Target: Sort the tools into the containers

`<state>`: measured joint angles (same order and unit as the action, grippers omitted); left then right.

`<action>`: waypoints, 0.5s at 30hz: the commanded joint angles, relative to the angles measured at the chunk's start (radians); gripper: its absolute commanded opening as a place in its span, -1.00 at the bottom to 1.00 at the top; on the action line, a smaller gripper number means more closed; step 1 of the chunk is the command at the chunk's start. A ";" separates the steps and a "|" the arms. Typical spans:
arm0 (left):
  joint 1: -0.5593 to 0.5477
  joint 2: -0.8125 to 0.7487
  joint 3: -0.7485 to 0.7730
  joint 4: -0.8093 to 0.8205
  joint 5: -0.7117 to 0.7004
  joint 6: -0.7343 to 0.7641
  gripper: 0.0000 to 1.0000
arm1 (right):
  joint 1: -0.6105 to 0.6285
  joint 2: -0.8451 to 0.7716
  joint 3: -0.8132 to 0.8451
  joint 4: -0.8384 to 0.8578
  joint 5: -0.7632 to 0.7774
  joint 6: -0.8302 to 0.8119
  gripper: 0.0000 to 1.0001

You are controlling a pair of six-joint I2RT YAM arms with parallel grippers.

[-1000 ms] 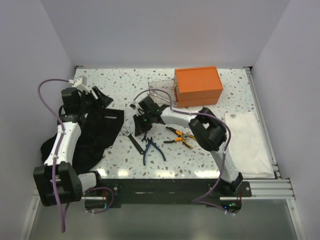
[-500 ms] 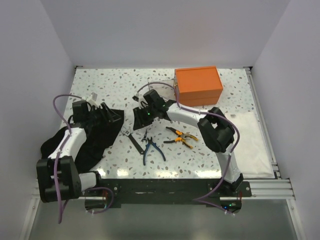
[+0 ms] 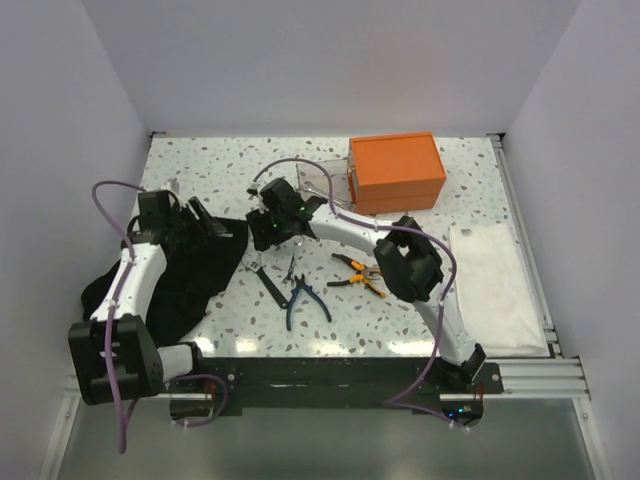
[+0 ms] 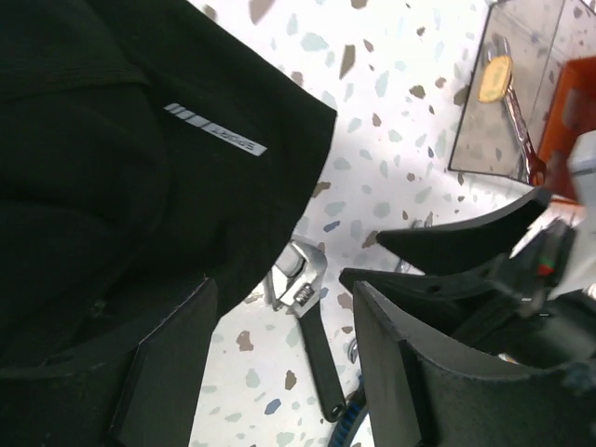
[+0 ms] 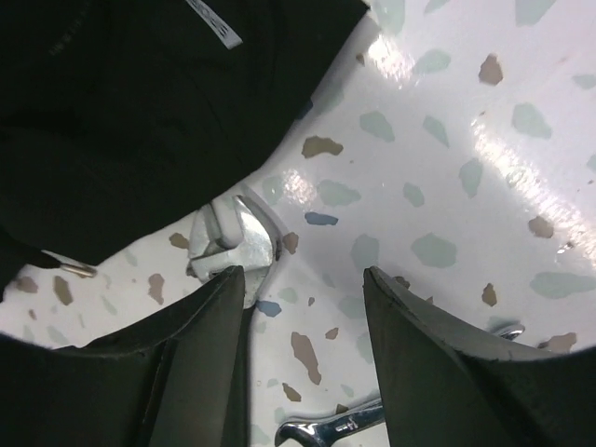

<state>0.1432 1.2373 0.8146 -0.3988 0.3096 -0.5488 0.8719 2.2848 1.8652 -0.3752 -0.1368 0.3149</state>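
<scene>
Right wrist view: my right jaws [image 5: 303, 279] hang spread and empty over the counter [image 5: 438, 168]. The wrench [image 5: 233, 244] head sits just off one fingertip, right beside the bag [image 5: 140, 112] hem. From the top view, its handle runs toward me and rightward, away from the bag. That arm, stretched far out leftward, is nearer. My left jaws [image 4: 279, 307], also spread, hover at the bag's edge.

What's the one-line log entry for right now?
left gripper open by bag | right gripper open near wrench | blue pliers on table
</scene>
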 commanded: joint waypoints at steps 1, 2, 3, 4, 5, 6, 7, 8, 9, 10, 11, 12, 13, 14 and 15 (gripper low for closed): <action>0.029 -0.056 0.074 -0.129 -0.083 -0.031 0.31 | 0.022 0.025 0.052 -0.048 0.065 -0.022 0.13; 0.033 -0.065 0.072 -0.132 -0.078 -0.030 0.31 | 0.029 0.028 0.055 -0.051 0.062 -0.022 0.12; 0.033 -0.070 0.070 -0.132 -0.076 -0.028 0.31 | 0.032 0.042 0.061 -0.048 0.060 -0.025 0.12; 0.035 -0.075 0.061 -0.129 -0.076 -0.028 0.31 | 0.035 0.047 0.069 -0.048 0.059 -0.023 0.12; 0.035 -0.084 0.055 -0.127 -0.075 -0.025 0.31 | 0.038 0.051 0.072 -0.042 0.054 -0.022 0.12; 0.035 -0.087 0.048 -0.121 -0.076 -0.023 0.31 | 0.041 0.062 0.077 -0.044 0.055 -0.019 0.12; 0.036 -0.091 0.037 -0.121 -0.076 -0.022 0.31 | 0.042 0.065 0.089 -0.042 0.054 -0.014 0.12; 0.038 -0.098 0.031 -0.121 -0.075 -0.022 0.31 | 0.047 0.068 0.095 -0.044 0.055 -0.013 0.13; 0.038 -0.101 0.026 -0.120 -0.072 -0.019 0.31 | 0.047 0.073 0.101 -0.042 0.055 -0.010 0.13; 0.038 -0.104 0.017 -0.120 -0.067 -0.017 0.31 | 0.050 0.076 0.107 -0.042 0.057 -0.008 0.13; 0.038 -0.108 0.015 -0.121 -0.064 -0.016 0.32 | 0.052 0.079 0.114 -0.045 0.057 -0.011 0.14; 0.038 -0.110 0.012 -0.121 -0.063 -0.016 0.32 | 0.053 0.084 0.118 -0.047 0.059 -0.013 0.13; 0.039 -0.110 0.011 -0.120 -0.060 -0.014 0.32 | 0.056 0.091 0.126 -0.048 0.060 -0.019 0.13; 0.038 -0.111 0.009 -0.120 -0.060 -0.014 0.32 | 0.062 0.093 0.129 -0.053 0.065 -0.020 0.13; 0.039 -0.110 0.009 -0.118 -0.060 -0.014 0.32 | 0.064 0.099 0.134 -0.059 0.083 -0.023 0.13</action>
<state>0.1703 1.1503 0.8326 -0.5179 0.2459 -0.5617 0.9184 2.3638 1.9495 -0.4152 -0.0944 0.3050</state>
